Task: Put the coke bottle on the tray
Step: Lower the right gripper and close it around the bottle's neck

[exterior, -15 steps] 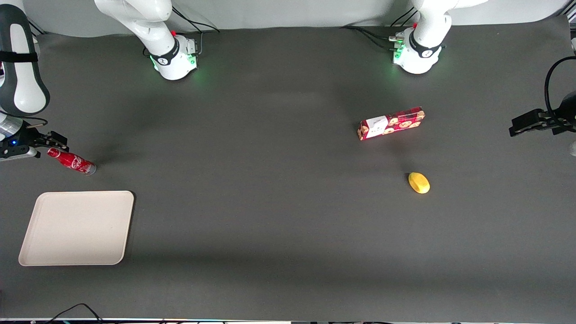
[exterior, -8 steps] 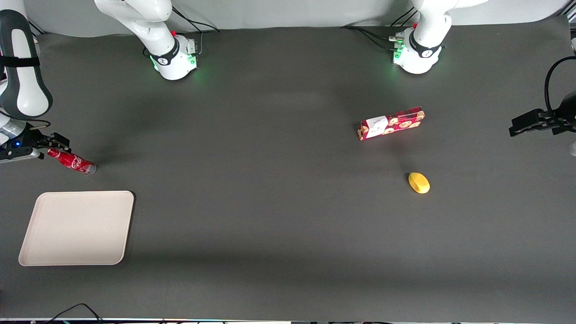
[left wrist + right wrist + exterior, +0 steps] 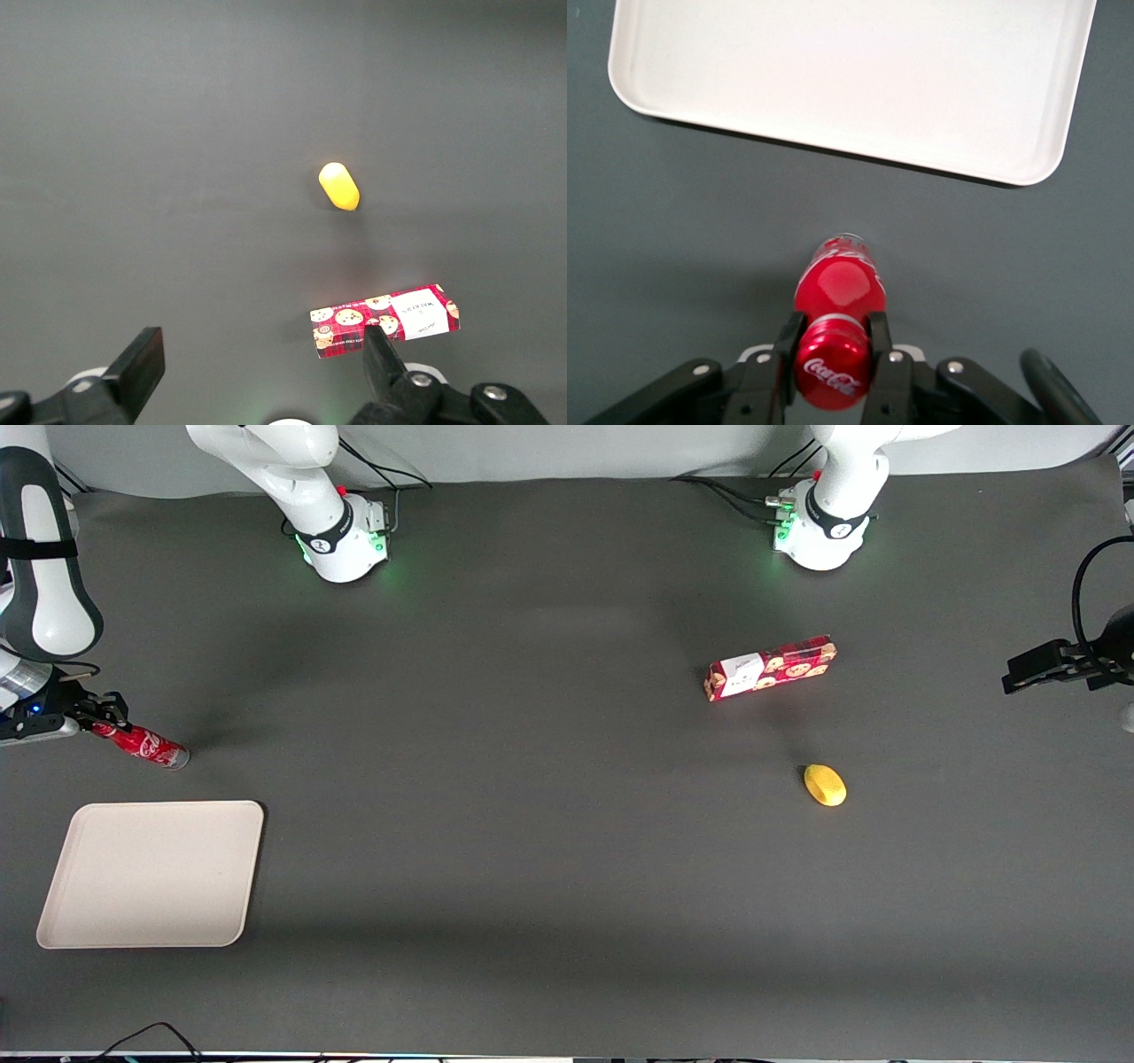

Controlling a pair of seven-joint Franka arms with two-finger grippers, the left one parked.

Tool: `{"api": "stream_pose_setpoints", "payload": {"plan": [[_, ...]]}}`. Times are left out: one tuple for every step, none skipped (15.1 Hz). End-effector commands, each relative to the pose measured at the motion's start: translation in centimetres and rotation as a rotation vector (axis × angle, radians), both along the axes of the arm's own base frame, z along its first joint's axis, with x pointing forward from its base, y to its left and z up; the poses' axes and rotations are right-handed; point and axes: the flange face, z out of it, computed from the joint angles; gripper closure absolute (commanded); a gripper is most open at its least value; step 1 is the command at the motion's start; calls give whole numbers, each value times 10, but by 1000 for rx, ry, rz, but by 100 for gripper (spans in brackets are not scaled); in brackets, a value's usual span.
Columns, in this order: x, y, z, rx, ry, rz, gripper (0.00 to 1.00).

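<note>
The gripper (image 3: 104, 716) is being held low over the table (image 3: 549, 850) at the working arm's end, and its two fingers (image 3: 786, 341) are being pressed against the red cap of the coke bottle (image 3: 142, 745). In the right wrist view the cap, with its white script, is being framed between the two black fingertips of the gripper (image 3: 831, 341), so the gripper is clamped on the coke bottle (image 3: 837, 288) at the cap. The bottle is being kept upright: its capped end is caught at the gripper while its silvery base is being rested on the dark table beneath the gripper.

The tray (image 3: 152, 874) is being left flat on the table, nearer to the front camera than the gripper and apart from it. The bottle is not lying on the tray (image 3: 850, 80); a strip of bare table is being shown between the bottle's base and the tray's rounded rim.

Well away from the gripper, toward the parked arm's end of the table, a red cookie box (image 3: 769, 667) and a small yellow object (image 3: 824, 785) are being left lying, the yellow object nearer to the front camera than the box.
</note>
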Motion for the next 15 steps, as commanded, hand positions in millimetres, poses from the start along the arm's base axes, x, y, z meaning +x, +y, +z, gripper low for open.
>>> {"api": "stream_pose_setpoints", "payload": {"plan": [[1, 0, -1, 21, -18, -4, 100], [2, 0, 1, 20, -21, -4, 100], [3, 1, 2, 23, -20, -4, 100], [4, 1, 9, 29, -21, -4, 100], [5, 1, 17, 42, -14, -7, 100], [6, 1, 29, 59, -9, -19, 100], [8, 0, 45, 74, -6, -24, 100], [11, -2, 62, 84, -8, -23, 100], [16, -6, 80, 85, -12, -19, 100], [23, -9, 98, 81, -11, -20, 100], [30, -12, 117, 76, -19, -33, 100], [38, -13, 134, 71, -24, -40, 100], [44, -13, 152, 56, -19, -48, 100], [49, -13, 173, 30, -10, -66, 100], [57, -7, 198, 1, 0, -76, 100]]}}
